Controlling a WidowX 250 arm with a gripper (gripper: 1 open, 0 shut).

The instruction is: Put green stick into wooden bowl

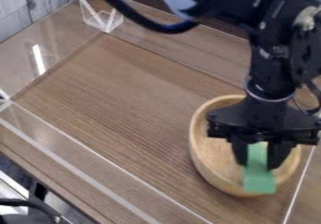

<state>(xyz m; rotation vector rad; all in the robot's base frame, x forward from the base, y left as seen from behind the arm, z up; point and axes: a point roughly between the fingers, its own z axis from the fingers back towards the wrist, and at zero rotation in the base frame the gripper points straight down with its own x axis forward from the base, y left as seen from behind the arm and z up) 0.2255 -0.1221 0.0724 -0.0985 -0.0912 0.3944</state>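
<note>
- Green stick [258,171]: smooth, flat, elongated block, bright green, long axis roughly upright in view; over the wooden bowl's interior and near rim, below the claw [261,150]. Whether it touches the bowl: cannot tell.
- Claw: dark, bulky, at the stick's upper end; whether its tips are apart or clamped, cannot tell.
- Wooden bowl [213,152]: round, light tan, thick-rimmed, partly hidden by the arm.
- Bench [113,101]: brown wood grain, pale stripes along the near-left side.
- Far left: clear angular object [103,15], corrugated grey surface [25,7].
- Lower left: black cables [28,204].

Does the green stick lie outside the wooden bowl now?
No, the green stick shows over the bowl, its lower end across the near rim.
</note>
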